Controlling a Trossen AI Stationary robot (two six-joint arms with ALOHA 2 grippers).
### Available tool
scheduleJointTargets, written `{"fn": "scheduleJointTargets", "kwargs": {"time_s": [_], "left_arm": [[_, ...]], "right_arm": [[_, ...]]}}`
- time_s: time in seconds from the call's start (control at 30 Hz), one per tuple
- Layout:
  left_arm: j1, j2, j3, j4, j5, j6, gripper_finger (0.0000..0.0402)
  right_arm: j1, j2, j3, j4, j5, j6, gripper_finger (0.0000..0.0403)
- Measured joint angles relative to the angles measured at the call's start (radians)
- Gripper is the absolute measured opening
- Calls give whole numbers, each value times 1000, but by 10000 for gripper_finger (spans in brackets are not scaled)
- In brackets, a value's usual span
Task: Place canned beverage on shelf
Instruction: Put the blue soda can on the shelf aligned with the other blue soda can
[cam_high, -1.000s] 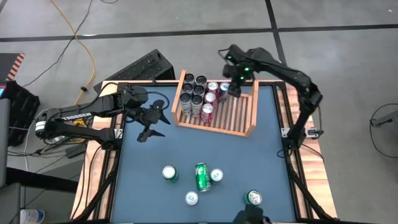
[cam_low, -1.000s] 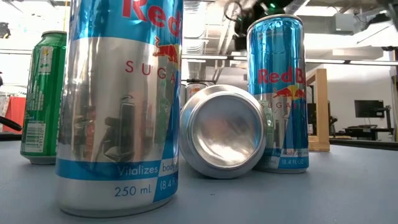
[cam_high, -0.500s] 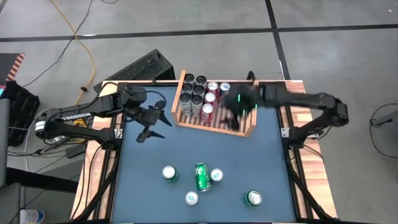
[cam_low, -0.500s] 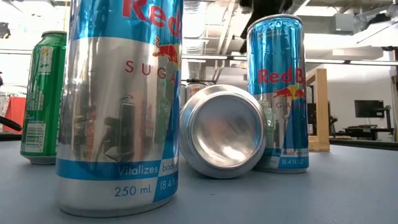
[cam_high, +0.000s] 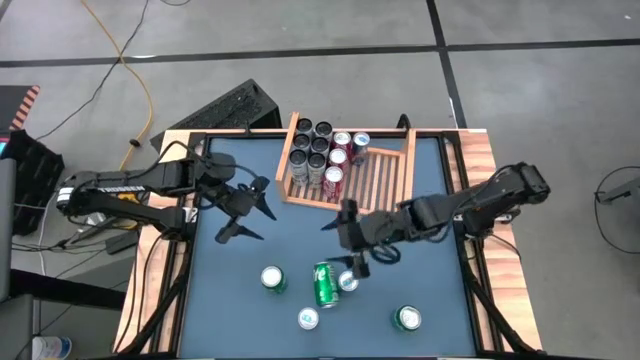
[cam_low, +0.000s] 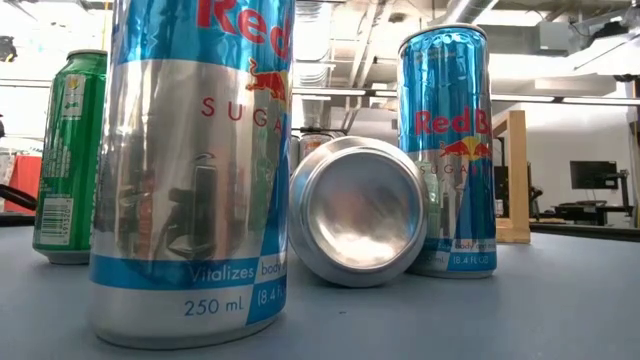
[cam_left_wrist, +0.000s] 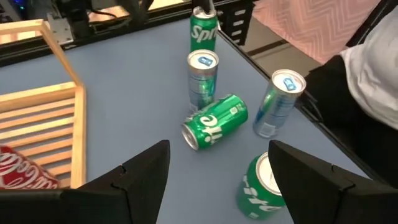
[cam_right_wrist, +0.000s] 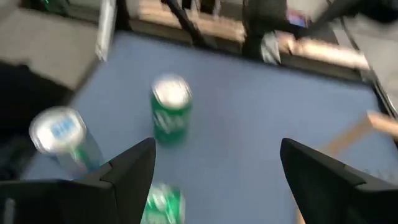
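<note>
Wooden slats carry the shelf (cam_high: 385, 180) at the table's far edge — cans fill its left half. Five loose cans sit near the front, one green can (cam_high: 325, 284) lying down. Right gripper (cam_high: 350, 242) hovers above them, fingers apart; left gripper (cam_high: 245, 210) waits left, fingers apart — both empty.

My left arm (cam_high: 130, 185): matte black jointed links, white lettering along forearm link, thin black cable looping beside wrist. Left end effector (cam_high: 243, 207): two black tapered fingers (cam_left_wrist: 140, 177) with flat angular faces, wedge-shaped in my wrist view. My right arm (cam_high: 480, 200): same black finish, rounded joint housings, bulkier elbow block. Right end effector (cam_high: 352, 243): pair of dark pointed fingers (cam_right_wrist: 134, 168), plain, no markings I can read. No screws clear enough to note.
</note>
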Motion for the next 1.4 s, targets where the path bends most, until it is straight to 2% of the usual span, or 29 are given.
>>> {"fn": "scheduleJointTargets", "kwargs": {"time_s": [0.1,0.27,0.37,0.5,0.67,0.8,0.9,1.03,1.13,1.4], "left_arm": [[-28,1,0,-8,-37,-11,261],[-64,1,0,-20,-107,-14,261],[-80,2,0,-15,-113,-32,261],[-103,2,0,-19,-141,-56,261],[-127,2,0,-35,-197,-68,261],[-143,2,0,-35,-205,-104,261],[-157,2,0,-35,-207,-121,261],[-176,2,0,-35,-210,-139,261],[-190,2,0,-31,-252,-167,261],[-254,2,0,-31,-291,-235,261]], "right_arm": [[22,55,55,-50,25,55,329],[78,197,296,-452,156,141,329],[104,298,498,-647,145,216,329],[120,405,753,-890,122,422,329],[140,541,933,-1107,104,631,329],[163,613,957,-1206,44,723,329],[174,643,956,-1195,0,748,329],[193,650,956,-1217,36,772,329],[210,649,948,-1232,76,783,329],[233,647,916,-1233,74,824,329]]}}
